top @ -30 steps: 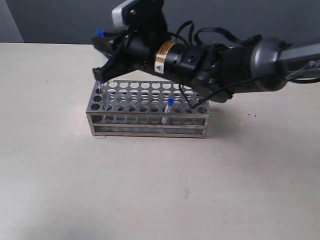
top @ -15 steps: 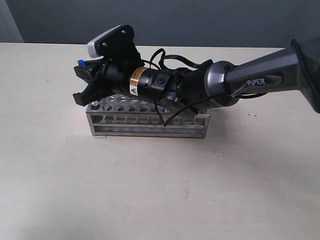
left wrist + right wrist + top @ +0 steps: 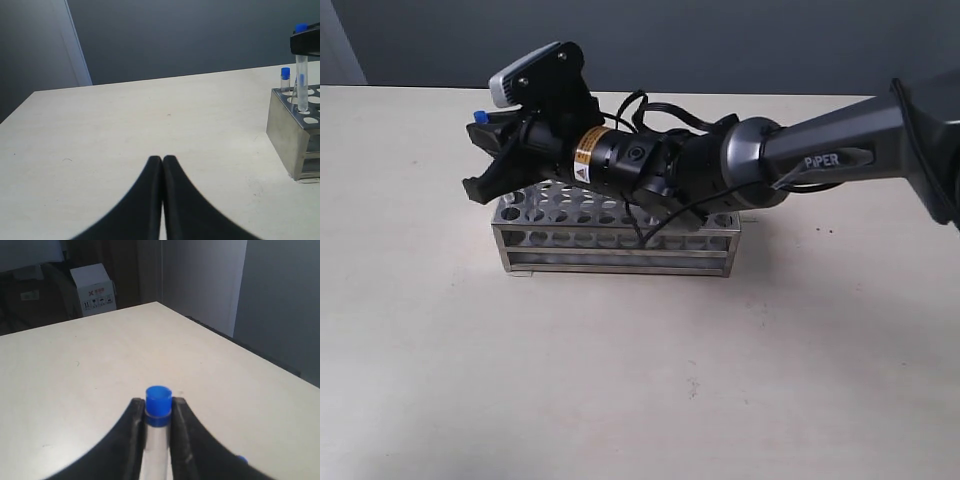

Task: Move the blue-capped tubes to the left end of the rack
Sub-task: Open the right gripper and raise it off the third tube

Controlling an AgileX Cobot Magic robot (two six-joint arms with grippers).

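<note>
**Right gripper holds a blue-capped tube over the left end of the rack**

In the exterior view we see the right arm reaching across the middle, over the rack. The right gripper is above the left end of the rack. In the right wrist view its fingers are narrow and press from both sides on one blue-capped tube, just under the cap. The tube is upright.

In the left wrist view the lower end of this tube meets the top plate at a hole at the left end of the rack. We cannot tell how deep it goes in.

Just beside it, a second blue-capped tube stands in another hole at the same left end. In the exterior view the arm hides most of the top plate, so we cannot tell where the other tubes are.

The rack stands on the pale table, in the far half, a little left of the middle.

The left gripper is well apart from the rack, to the left of it, above the table. Its two fingers are pressed together with nothing between them.

A cardboard box is behind the table in the right wrist view.
</note>
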